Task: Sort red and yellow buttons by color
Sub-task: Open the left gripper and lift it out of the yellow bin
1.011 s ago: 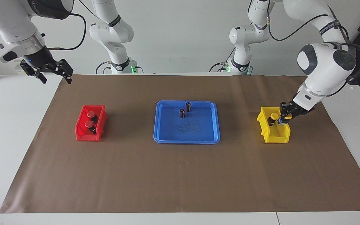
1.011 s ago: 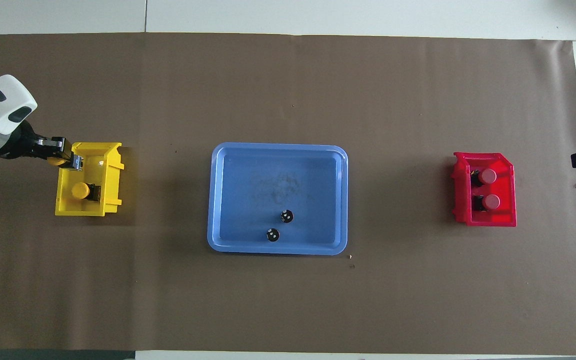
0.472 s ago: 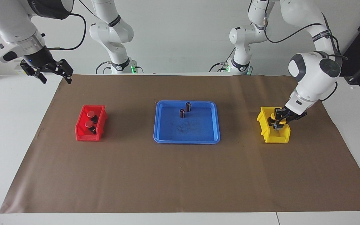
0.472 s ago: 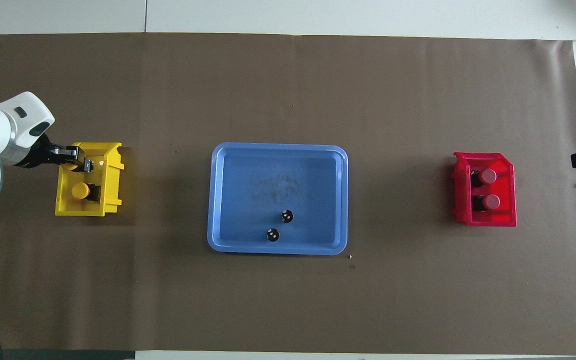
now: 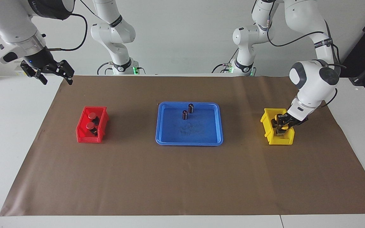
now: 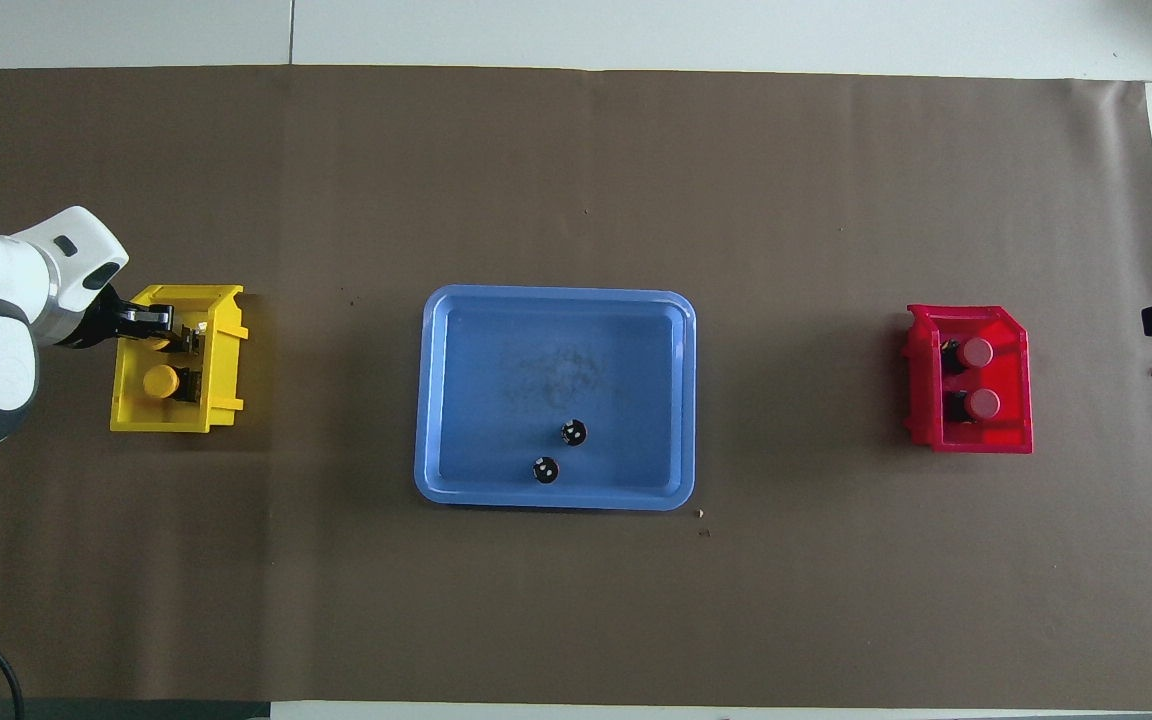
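My left gripper reaches down into the yellow bin, shut on a yellow button. In the overhead view the left gripper is over the part of the yellow bin farther from the robots. A second yellow button lies in the same bin, nearer to the robots. Two red buttons lie in the red bin; from overhead the red buttons lie in the red bin. My right gripper waits open and empty over the table's edge at the right arm's end.
A blue tray stands mid-table between the bins, with two dark brown capless cylinders upright in the part nearer to the robots. A brown mat covers the table.
My left gripper has moved with the yellow button straight down into the bin. The right arm has not moved.
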Controlling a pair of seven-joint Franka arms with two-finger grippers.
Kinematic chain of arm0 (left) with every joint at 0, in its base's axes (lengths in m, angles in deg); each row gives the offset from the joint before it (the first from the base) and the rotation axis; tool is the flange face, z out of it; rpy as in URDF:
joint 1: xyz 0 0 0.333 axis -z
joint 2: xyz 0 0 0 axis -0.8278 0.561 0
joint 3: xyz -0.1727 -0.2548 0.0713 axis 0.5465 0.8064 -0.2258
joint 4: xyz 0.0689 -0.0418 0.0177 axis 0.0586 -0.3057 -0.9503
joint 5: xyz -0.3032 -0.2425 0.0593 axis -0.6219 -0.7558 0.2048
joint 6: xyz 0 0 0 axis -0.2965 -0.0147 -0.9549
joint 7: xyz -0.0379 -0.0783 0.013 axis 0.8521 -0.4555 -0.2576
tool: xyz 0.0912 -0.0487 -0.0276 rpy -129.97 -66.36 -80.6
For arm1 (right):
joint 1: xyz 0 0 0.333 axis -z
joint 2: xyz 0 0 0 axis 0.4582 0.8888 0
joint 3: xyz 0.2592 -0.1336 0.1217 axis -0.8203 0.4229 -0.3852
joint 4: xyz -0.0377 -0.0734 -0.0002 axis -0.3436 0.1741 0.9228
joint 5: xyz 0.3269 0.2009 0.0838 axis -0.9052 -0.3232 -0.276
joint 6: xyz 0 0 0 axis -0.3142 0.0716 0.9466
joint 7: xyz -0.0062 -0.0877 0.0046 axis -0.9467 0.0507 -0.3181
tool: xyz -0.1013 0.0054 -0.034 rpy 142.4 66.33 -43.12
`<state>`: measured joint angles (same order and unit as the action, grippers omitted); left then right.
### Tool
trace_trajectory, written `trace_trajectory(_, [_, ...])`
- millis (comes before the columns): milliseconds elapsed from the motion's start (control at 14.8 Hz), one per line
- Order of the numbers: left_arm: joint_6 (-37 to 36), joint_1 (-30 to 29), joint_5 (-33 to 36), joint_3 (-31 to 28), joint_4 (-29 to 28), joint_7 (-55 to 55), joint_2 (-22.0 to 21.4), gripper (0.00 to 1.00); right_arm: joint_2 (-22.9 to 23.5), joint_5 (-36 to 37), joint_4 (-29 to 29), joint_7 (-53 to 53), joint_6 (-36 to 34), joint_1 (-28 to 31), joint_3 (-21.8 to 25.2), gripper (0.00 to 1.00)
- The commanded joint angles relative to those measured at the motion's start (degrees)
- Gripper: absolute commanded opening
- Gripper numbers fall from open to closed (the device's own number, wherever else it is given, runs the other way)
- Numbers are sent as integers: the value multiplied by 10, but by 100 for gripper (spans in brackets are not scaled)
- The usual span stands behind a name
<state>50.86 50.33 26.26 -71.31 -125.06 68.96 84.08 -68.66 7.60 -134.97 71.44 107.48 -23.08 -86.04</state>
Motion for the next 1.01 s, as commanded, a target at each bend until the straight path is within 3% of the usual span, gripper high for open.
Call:
trace_trajectory(0, [23,10,5,1,-10,-25,-1,1,-9,-2,-9,10,-1,0,0,100])
trace_trajectory(135, [27,20,5,1,-10,-30,6,5,-9,-2,-9,10,-1,0,0,100])
trace_trajectory(270, [27,19,5,1,-10,-27,6,28,-9,-2,-9,10,-1,0,0,100])
trace_trajectory(539, [27,14,5,1,-10,-24,7,29,-9,-2,-9,10,-1,0,0,100])
trace_trajectory(809, [27,14,5,1,-3,-24,9,55,-9,-2,-9,10,-1,0,0,100])
trace_trajectory(944, [25,15,5,1,2,-25,12,62,-9,-3,-9,10,-1,0,0,100])
